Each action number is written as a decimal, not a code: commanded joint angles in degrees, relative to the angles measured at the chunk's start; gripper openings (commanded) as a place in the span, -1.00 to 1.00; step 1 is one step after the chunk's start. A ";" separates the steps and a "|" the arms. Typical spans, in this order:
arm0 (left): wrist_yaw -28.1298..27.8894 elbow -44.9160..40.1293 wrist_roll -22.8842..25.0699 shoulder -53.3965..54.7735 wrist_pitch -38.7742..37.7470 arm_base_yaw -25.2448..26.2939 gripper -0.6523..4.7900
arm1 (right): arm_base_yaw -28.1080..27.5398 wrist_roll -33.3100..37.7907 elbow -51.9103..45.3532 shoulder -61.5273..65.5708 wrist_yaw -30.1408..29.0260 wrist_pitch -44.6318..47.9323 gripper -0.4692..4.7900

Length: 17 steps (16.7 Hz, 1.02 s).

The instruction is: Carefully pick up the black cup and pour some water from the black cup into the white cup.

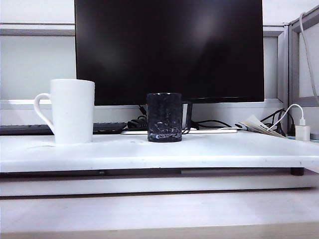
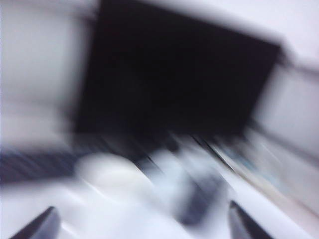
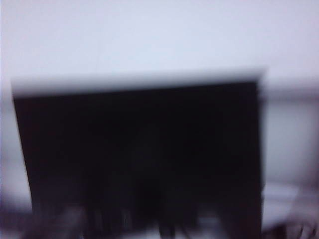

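Observation:
The black cup (image 1: 164, 117) stands upright on the white shelf (image 1: 224, 152), near the middle. The white cup (image 1: 73, 110) stands to its left, handle pointing left, a cup's width of gap between them. No water shows; the cups' insides are hidden. Neither arm appears in the exterior view. The left wrist view is heavily blurred: the left gripper (image 2: 142, 226) is open, its dark fingertips (image 2: 42, 226) far apart with nothing between them, facing a white blur, the white cup (image 2: 112, 174), and a dark blur, the black cup (image 2: 199, 199). The right gripper does not show in the right wrist view.
A large black monitor (image 1: 169, 50) fills the back, also blurred in the right wrist view as the monitor (image 3: 139, 154). A keyboard (image 1: 25, 129) lies behind the white cup. Cables (image 1: 209, 123), papers (image 1: 259, 125) and a white charger (image 1: 302, 132) sit at back right.

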 commanded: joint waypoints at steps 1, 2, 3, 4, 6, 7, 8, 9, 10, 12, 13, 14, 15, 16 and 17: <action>4.76 0.11 -0.83 5.57 2.47 -1.70 1.00 | 0.35 -3.58 0.50 7.50 -3.43 -1.99 0.83; 4.66 0.85 -0.79 7.74 3.52 -2.82 1.00 | 1.09 -3.80 0.50 10.03 -3.74 -2.64 0.83; 3.13 3.41 0.87 10.99 2.78 -4.98 1.00 | 1.68 -5.33 0.50 12.46 -3.48 -3.50 0.83; -0.02 7.10 5.42 14.49 -0.24 -7.80 1.00 | 2.29 -5.40 0.50 14.67 -3.45 -3.41 0.83; -7.61 15.17 10.99 23.06 -6.19 -13.97 1.00 | 4.22 -5.40 0.50 18.99 -3.17 -1.99 0.82; -11.19 19.08 12.11 28.30 -7.67 -17.09 1.00 | 5.35 -5.40 0.50 21.46 -3.15 -0.63 0.82; -17.70 24.46 13.25 37.29 -8.07 -21.84 1.00 | 7.69 -5.40 0.50 25.73 -2.97 2.23 0.82; -22.05 26.64 13.25 41.94 -8.22 -24.13 1.00 | 9.25 -5.40 0.50 28.72 -2.62 4.37 0.82; -24.52 27.80 13.25 45.42 -8.24 -25.97 1.00 | 9.92 -5.46 0.50 30.91 -2.62 5.77 0.82; -29.38 28.22 16.46 51.45 -7.74 -29.20 1.00 | 10.14 -5.44 0.50 36.79 -2.97 8.83 0.82; -29.86 28.24 17.00 54.31 -7.78 -29.97 1.00 | 10.16 -5.42 0.50 40.22 -3.30 11.82 0.82; -29.88 28.24 17.00 55.76 -7.80 -30.16 1.00 | 10.34 -5.42 0.50 42.14 -3.30 13.86 0.82; -29.88 28.24 17.00 57.64 -7.74 -30.16 1.00 | 10.53 -5.44 0.50 44.89 -3.30 16.59 0.82; -29.92 28.24 16.98 58.29 -7.63 -30.16 1.00 | 11.10 -5.46 0.52 46.66 -3.21 18.03 0.82; -29.92 28.24 17.00 58.45 -6.62 -30.16 1.00 | 11.43 -5.46 0.52 48.46 -3.28 20.11 0.82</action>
